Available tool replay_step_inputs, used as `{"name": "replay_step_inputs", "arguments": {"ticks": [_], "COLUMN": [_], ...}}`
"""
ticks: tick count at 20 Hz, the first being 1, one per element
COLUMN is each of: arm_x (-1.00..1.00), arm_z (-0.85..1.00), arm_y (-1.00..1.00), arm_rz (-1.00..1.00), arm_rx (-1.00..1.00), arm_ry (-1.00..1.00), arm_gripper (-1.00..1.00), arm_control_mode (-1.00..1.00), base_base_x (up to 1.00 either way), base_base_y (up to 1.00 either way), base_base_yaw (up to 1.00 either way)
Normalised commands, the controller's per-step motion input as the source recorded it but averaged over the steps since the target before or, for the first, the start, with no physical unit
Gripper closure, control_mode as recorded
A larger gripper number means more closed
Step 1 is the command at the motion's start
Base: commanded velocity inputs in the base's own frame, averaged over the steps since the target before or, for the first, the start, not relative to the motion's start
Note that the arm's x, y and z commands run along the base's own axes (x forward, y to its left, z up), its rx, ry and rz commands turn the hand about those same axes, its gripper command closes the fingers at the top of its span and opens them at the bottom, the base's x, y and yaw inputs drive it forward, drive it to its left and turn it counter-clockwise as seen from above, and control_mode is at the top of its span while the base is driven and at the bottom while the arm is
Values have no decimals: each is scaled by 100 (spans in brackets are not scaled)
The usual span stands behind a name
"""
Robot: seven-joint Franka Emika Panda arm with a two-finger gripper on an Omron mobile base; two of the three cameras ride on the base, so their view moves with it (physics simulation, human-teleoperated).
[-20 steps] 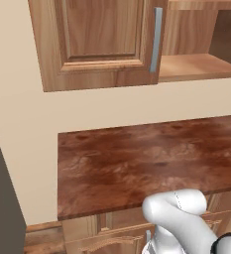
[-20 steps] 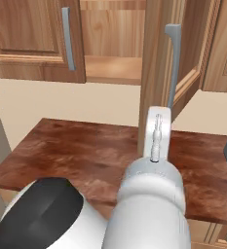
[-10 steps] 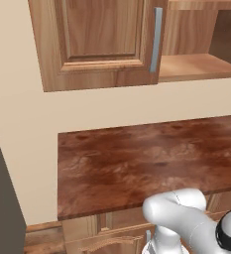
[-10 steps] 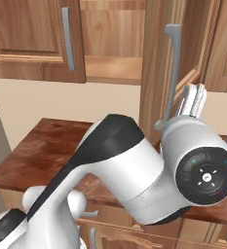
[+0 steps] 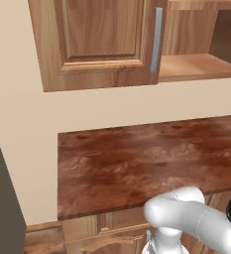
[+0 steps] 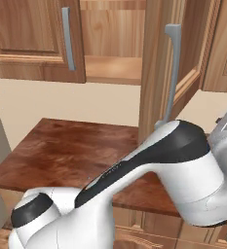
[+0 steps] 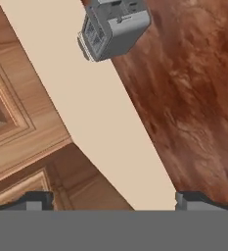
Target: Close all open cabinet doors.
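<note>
Looking along the hand view, the gripper (image 7: 113, 198) shows two small dark finger tips, one at the lower left (image 7: 36, 200) and one at the lower right (image 7: 193, 199), set wide apart with nothing between them and touching nothing. Past them lie a strip of beige wall (image 7: 91, 122), the dark reddish-brown countertop (image 7: 193, 88), and cabinet woodwork at the left. One grey boxy appliance (image 7: 113, 27) sits on the counter against the wall; its kind cannot be told.

Cabinet doors, count from the right base view: two with handles showing. One closed door (image 6: 34, 39) at the upper left, with a vertical grey bar handle (image 6: 67, 39) on its right edge. One open door (image 6: 156, 73) swung out toward the camera, seen nearly edge-on, its grey bar handle (image 6: 172, 73) facing right. Between the two, the open cabinet interior with a bare wooden shelf (image 6: 112, 68).

Left base view: the same closed door (image 5: 97, 39) above the counter (image 5: 146, 158), with the open shelf (image 5: 196, 67) just to its right. The white arm (image 6: 149, 189) crosses the foreground of the right base view.
</note>
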Motion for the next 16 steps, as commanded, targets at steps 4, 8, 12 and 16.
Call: {"name": "replay_step_inputs", "arguments": {"ticks": [4, 8, 12, 16], "arm_x": [11, -5, -26, -23], "arm_z": [-2, 1, 0, -1], "arm_y": [-36, 2, 28, 41], "arm_rz": [4, 14, 18, 20], "arm_rx": [25, 10, 1, 0], "arm_ry": [0, -7, -27, -44], "arm_gripper": [-100, -100, -100, -100], "arm_control_mode": [-100, -100, -100, -100], "base_base_x": [0, 0, 0, 0], "base_base_y": [0, 0, 0, 0], "base_base_yaw": [0, 0, 0, 0]}}
